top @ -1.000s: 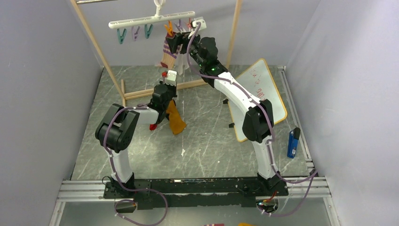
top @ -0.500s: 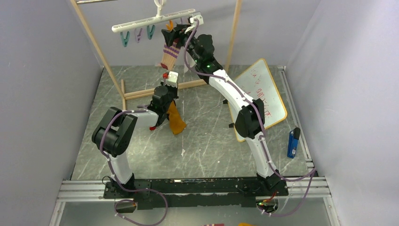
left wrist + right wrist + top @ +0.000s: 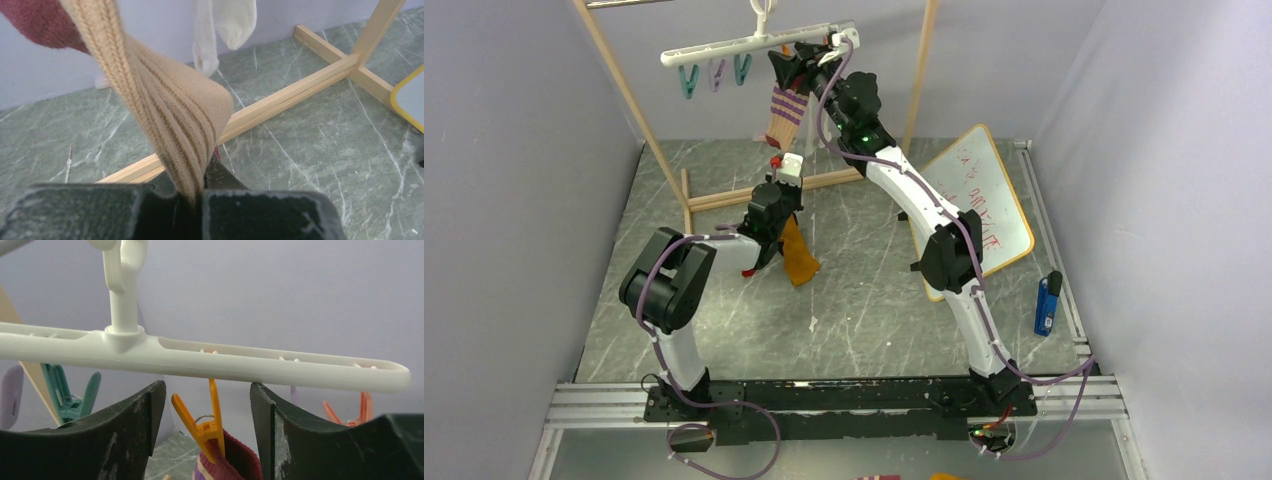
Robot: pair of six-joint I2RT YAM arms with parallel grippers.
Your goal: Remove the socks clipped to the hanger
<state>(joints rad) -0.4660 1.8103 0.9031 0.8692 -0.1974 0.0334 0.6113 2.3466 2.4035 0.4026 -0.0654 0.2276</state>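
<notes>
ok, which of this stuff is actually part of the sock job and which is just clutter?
Job: white hanger, orange clip, striped sock it holds, mustard sock on the table, white sock.
Clutter: whiteboard, blue object near the right edge, wooden rack.

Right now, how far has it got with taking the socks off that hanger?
Done: three clips at the left end of the hanger hang empty. In hand: the left gripper is shut on the striped sock, which is still on the hanger, while the right gripper is open around the orange clip pinching the striped sock. Left: that striped sock and at least one hanging white sock.
</notes>
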